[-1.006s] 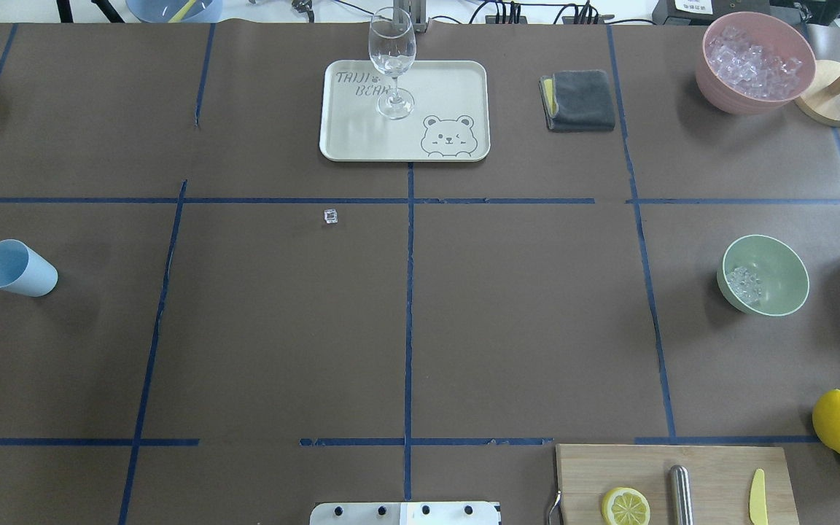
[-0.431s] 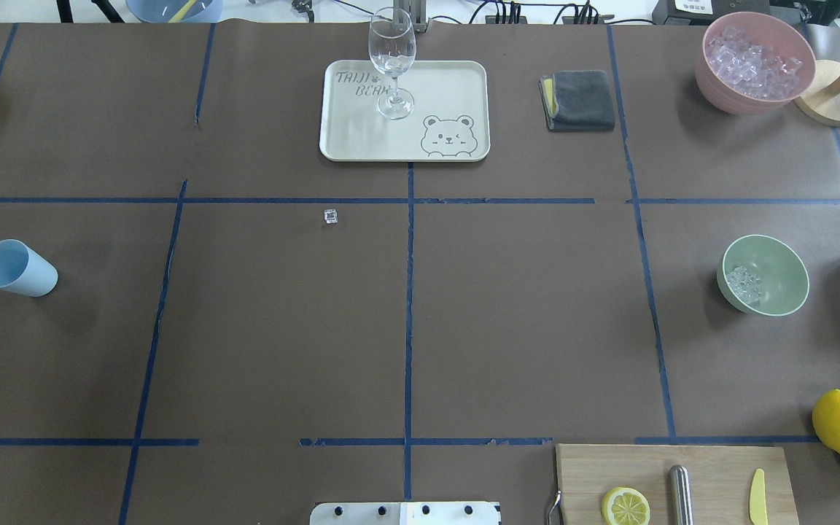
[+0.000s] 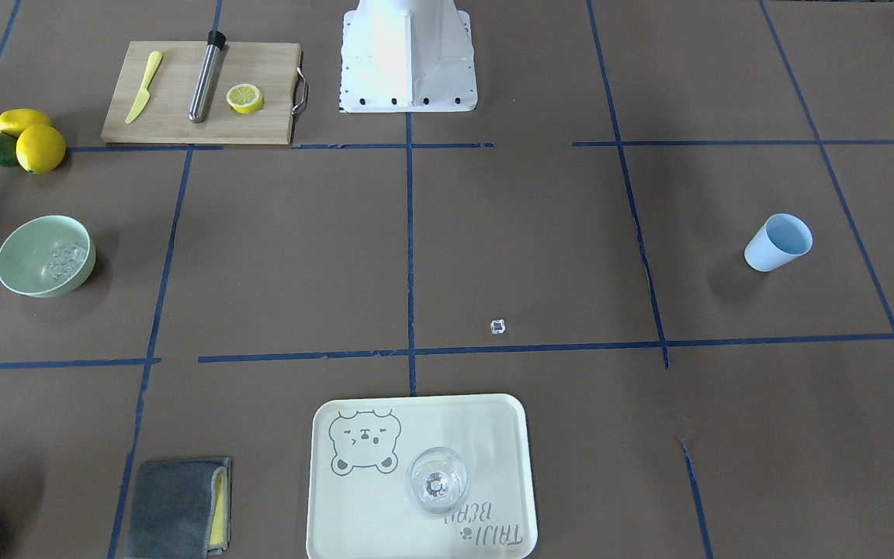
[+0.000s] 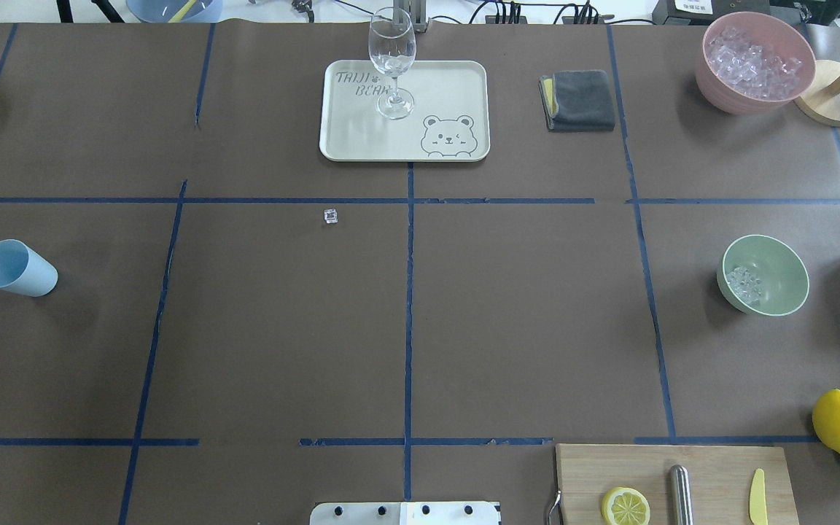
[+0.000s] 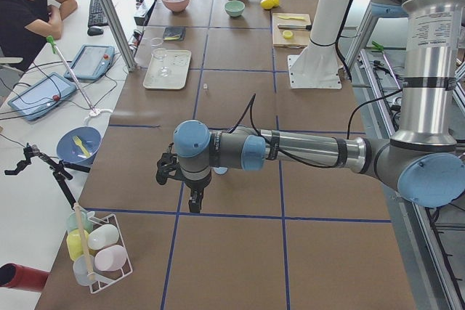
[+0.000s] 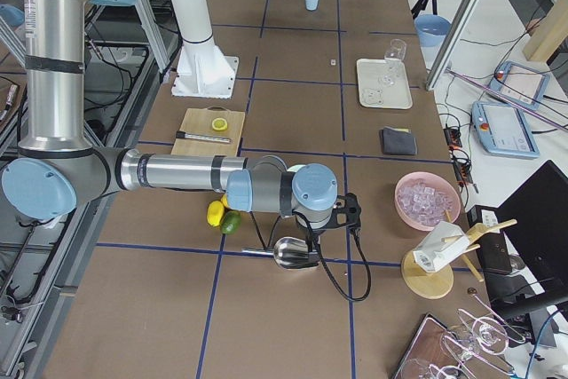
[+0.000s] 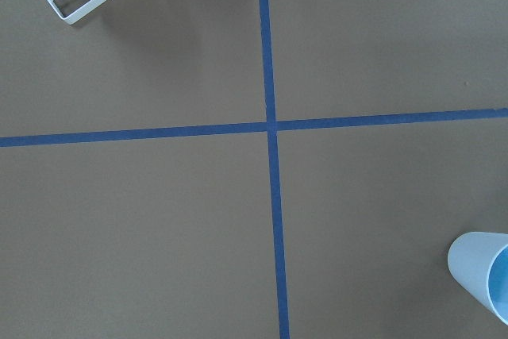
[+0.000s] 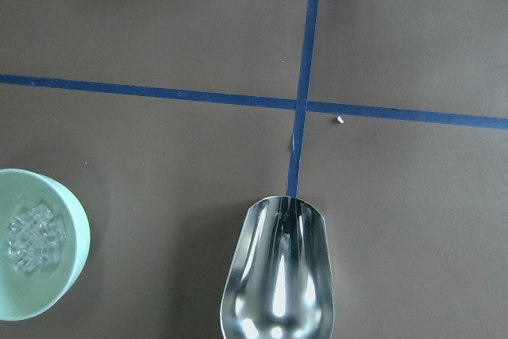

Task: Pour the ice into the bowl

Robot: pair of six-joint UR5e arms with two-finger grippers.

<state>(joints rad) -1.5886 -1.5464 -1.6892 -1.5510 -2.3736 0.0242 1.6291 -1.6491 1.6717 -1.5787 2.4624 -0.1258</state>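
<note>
Table: brown paper gridded with blue tape, seen in part in the overhead view with neither arm in sight there.
Change: nothing on it has shifted over the last second. I judge the pour done or paused, with both arms held off at the ends.
Left arm: stretched high over the left end. The left gripper points down near the cup, and I cannot tell if it is parted or clenched.
Right arm: high over the right end. The right gripper is above the scoop, but its grip is unclear and no fingers show.
Bowl: mint green, upright, at the table's right side, well apart from the cup.
Scoop: shiny metal, empty, beside the bowl.
Cup: pale blue, far left, with no ice showing inside.
Ice: a small glassy cluster low in the bowl against 1 wall, covering little of the floor.
Stray cube: 1 cube lies alone on the paper near the centre.
</note>
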